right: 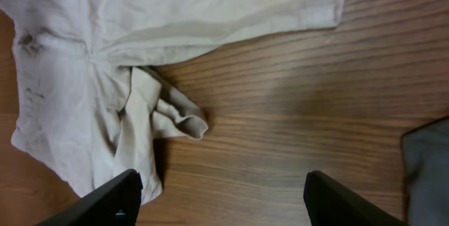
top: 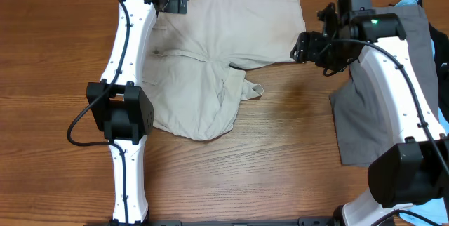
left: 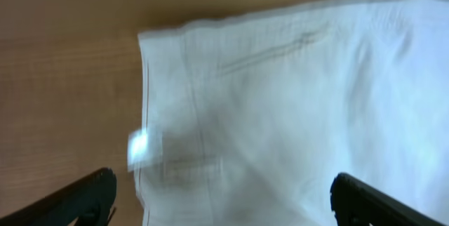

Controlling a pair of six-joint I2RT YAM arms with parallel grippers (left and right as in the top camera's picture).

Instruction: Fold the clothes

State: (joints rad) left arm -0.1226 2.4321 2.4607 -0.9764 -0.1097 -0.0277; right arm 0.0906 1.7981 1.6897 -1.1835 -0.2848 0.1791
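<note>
Beige khaki shorts (top: 210,50): rumpled at far edge of wooden worktop (top: 295,156); one layer alone may be pinched, skewing the fold.
Left tool (left: 223,201): released.
Right tool (right: 221,199): released.

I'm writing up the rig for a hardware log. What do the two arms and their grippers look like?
The left arm and right arm have white tubular links joined by boxy black joint housings. Thin black cables run along them. A small green light glows near the right wrist. The gripper fingers are black and flat.
</note>
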